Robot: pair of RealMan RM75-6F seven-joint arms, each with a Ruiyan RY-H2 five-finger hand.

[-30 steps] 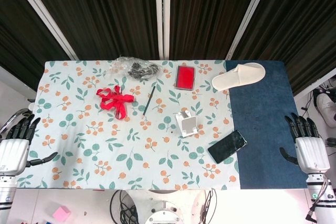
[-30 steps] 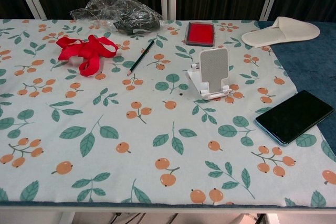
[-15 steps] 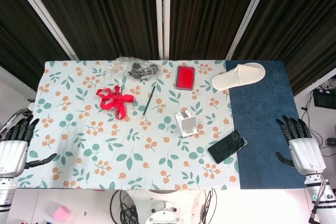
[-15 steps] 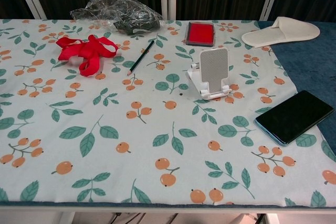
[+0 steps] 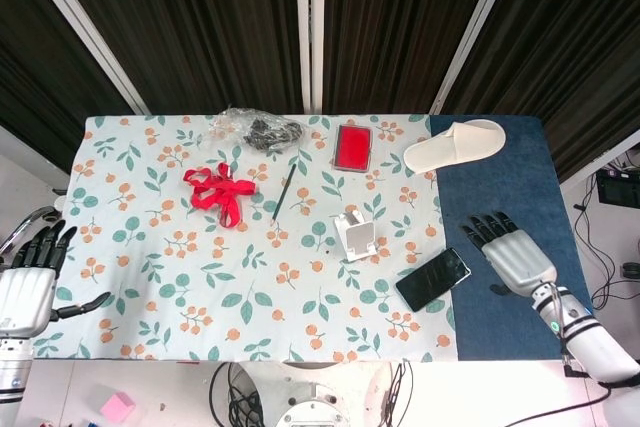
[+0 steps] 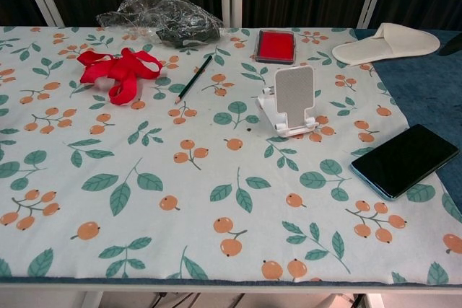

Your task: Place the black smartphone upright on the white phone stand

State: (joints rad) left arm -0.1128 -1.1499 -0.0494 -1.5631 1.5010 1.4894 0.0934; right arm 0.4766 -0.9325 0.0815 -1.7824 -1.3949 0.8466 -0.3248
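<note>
The black smartphone (image 5: pixel 432 279) lies flat, screen up, at the right edge of the floral cloth; the chest view shows the smartphone (image 6: pixel 405 159) at its right side. The white phone stand (image 5: pixel 355 234) stands empty just left of it, and the stand (image 6: pixel 289 102) faces the chest camera. My right hand (image 5: pixel 513 256) hovers over the blue mat, fingers spread and empty, a short way right of the phone. My left hand (image 5: pixel 28 282) rests off the table's left edge, fingers spread and empty.
A red ribbon (image 5: pixel 220 190), a pencil (image 5: pixel 283 196), a crumpled plastic bag (image 5: pixel 252 129) and a red case (image 5: pixel 352 147) lie on the cloth's far half. A white slipper (image 5: pixel 455 143) sits at the back right. The blue mat (image 5: pixel 500 177) covers the table's right end.
My right hand has moved from off the table's right edge inward over the blue mat, toward the phone. The left hand, phone and stand have not moved.
</note>
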